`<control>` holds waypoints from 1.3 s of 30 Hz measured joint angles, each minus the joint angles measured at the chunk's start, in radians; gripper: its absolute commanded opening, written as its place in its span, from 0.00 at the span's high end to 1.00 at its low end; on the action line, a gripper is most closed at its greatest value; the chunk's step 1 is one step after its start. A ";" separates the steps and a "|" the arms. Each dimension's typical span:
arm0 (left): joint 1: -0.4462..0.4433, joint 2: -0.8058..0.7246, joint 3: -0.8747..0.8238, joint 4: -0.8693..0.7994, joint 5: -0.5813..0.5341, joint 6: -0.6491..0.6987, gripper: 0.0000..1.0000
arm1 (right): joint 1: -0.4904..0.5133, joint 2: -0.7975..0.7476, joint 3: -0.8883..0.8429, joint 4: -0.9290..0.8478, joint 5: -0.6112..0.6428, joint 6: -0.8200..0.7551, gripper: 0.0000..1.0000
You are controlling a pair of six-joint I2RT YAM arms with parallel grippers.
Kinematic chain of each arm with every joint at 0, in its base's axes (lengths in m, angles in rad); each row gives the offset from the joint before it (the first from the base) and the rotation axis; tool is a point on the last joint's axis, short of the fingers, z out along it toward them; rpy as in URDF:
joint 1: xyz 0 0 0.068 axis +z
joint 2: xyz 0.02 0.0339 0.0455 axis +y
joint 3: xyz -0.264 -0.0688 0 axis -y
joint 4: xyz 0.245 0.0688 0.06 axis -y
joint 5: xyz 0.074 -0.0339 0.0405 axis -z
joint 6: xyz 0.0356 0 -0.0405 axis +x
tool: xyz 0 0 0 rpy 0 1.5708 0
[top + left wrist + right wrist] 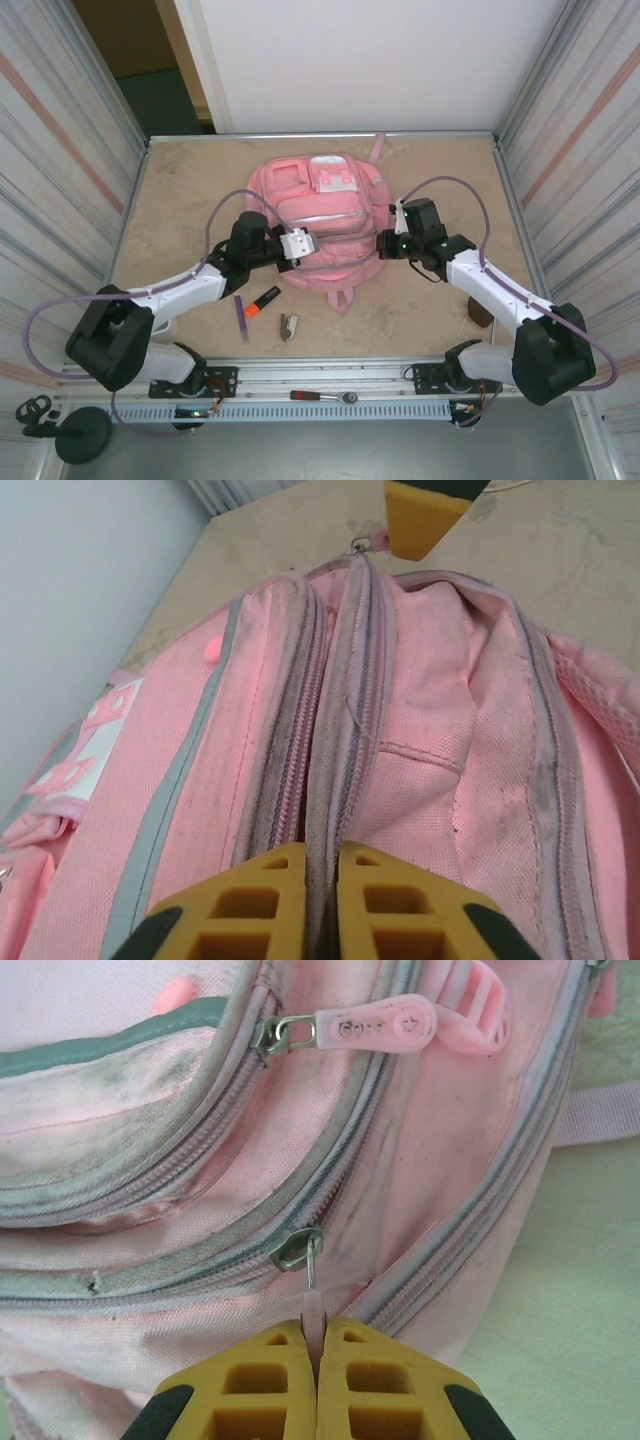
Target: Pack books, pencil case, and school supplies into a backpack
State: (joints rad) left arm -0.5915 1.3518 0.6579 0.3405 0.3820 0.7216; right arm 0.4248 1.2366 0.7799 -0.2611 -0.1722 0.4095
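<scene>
The right hand [318, 1336] pinches a zipper pull on the backpack [335, 222] while the left hand's fingers open at the zipper seam

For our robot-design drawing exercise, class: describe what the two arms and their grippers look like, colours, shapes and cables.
The left arm and right arm have white link shells between bulky black joint housings. A thin lilac cable loops along each. The left gripper and right gripper have yellow fingers with square recesses and black outer backs.

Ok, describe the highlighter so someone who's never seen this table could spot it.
Find the big pink backpack. Beside its near edge, toward the left, lie three small things. The highlighter is the middle one, between a purple pen and a grey clip, and it alone is orange and black.
</scene>
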 measured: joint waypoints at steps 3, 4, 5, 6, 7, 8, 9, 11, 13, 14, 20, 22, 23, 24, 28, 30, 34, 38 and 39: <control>0.011 -0.001 0.000 -0.014 -0.020 -0.018 0.52 | 0.011 0.000 0.000 0.011 0.000 0.001 1.00; 0.009 -0.006 0.000 -0.029 -0.035 -0.024 0.46 | 0.017 -0.001 0.000 0.013 0.000 0.001 1.00; 0.004 -0.013 0.000 -0.043 -0.048 -0.026 0.43 | 0.025 -0.002 0.000 0.014 0.000 0.002 1.00; -0.011 -0.025 0.000 -0.063 -0.071 -0.030 0.40 | 0.032 -0.005 0.000 0.015 0.000 0.002 1.00; -0.026 -0.037 0.000 -0.079 -0.092 -0.030 0.39 | 0.040 -0.009 0.000 0.015 0.000 0.003 1.00; -0.047 -0.052 0.001 -0.092 -0.118 -0.030 0.37 | 0.050 -0.016 -0.001 0.015 0.000 0.005 1.00; -0.069 -0.065 0.004 -0.105 -0.140 -0.029 0.37 | 0.059 -0.024 -0.001 0.014 0.001 0.005 1.00; -0.116 -0.079 0.019 -0.127 -0.176 -0.026 0.36 | 0.075 -0.040 -0.002 0.014 0.003 0.005 1.00; -0.159 -0.072 0.047 -0.143 -0.208 -0.018 0.36 | 0.090 -0.055 -0.002 0.014 0.000 0.004 1.00; -0.178 -0.063 0.062 -0.147 -0.222 -0.011 0.37 | 0.097 -0.063 -0.003 0.014 -0.001 0.005 1.00; -0.243 0.084 0.170 -0.157 -0.274 0.048 0.53 | 0.134 -0.097 -0.024 0.016 -0.005 0.005 1.00; -0.250 0.132 0.194 -0.158 -0.289 0.067 0.65 | 0.144 -0.101 -0.032 0.019 -0.002 0.005 1.00; -0.251 0.152 0.206 -0.157 -0.299 0.076 0.73 | 0.145 -0.102 -0.037 0.019 0.001 0.005 1.00; -0.253 0.165 0.214 -0.154 -0.307 0.086 0.80 | 0.145 -0.103 -0.042 0.019 0.005 0.005 1.00; -0.257 0.186 0.219 -0.138 -0.317 0.123 0.94 | 0.142 -0.106 -0.051 0.018 0.023 0.004 1.00; -0.254 0.185 0.208 -0.109 -0.307 0.127 0.98 | 0.127 -0.106 -0.051 0.017 0.030 0.004 1.00; -0.224 0.161 0.162 -0.046 -0.217 0.096 1.00 | 0.024 -0.082 -0.051 0.021 -0.006 0.009 1.00; -0.196 0.126 0.126 -0.027 -0.110 0.042 1.00 | -0.070 -0.014 -0.044 0.052 -0.067 0.027 1.00; -0.193 0.117 0.113 -0.019 -0.090 0.033 1.00 | -0.083 0.006 -0.036 0.053 -0.071 0.028 1.00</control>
State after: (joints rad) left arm -0.7841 1.4689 0.7712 0.3210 0.2920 0.7544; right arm 0.3416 1.2423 0.7441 -0.2085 -0.2436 0.4374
